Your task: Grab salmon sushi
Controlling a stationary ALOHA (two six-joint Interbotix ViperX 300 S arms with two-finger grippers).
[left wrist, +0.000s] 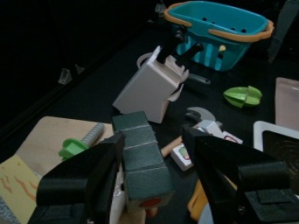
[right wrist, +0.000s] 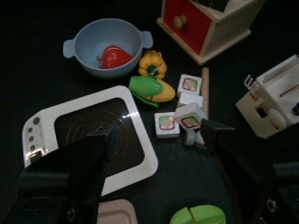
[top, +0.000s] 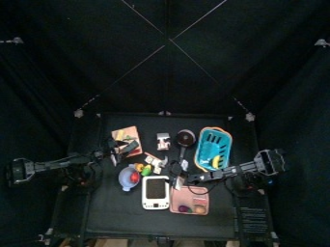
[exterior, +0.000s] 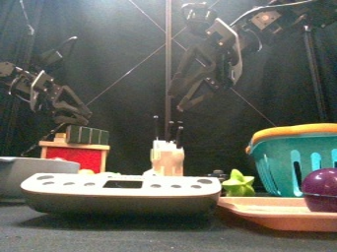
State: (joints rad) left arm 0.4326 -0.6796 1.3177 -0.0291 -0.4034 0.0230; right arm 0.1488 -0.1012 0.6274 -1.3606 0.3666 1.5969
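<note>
The white toy cooktop lies under the right gripper (right wrist: 149, 171), whose 2 jaws stand wide and empty, the grey bowl (right wrist: 107, 42) beyond it, and the small sushi pieces (right wrist: 177, 115) just ahead between the jaws.

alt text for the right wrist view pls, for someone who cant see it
The open right gripper hangs over a black table, above small sushi pieces lying beside a white toy cooktop. Around them sit a grey bowl holding a red item, a green and yellow toy vegetable, a red-fronted wooden box and a white knife block.
</note>
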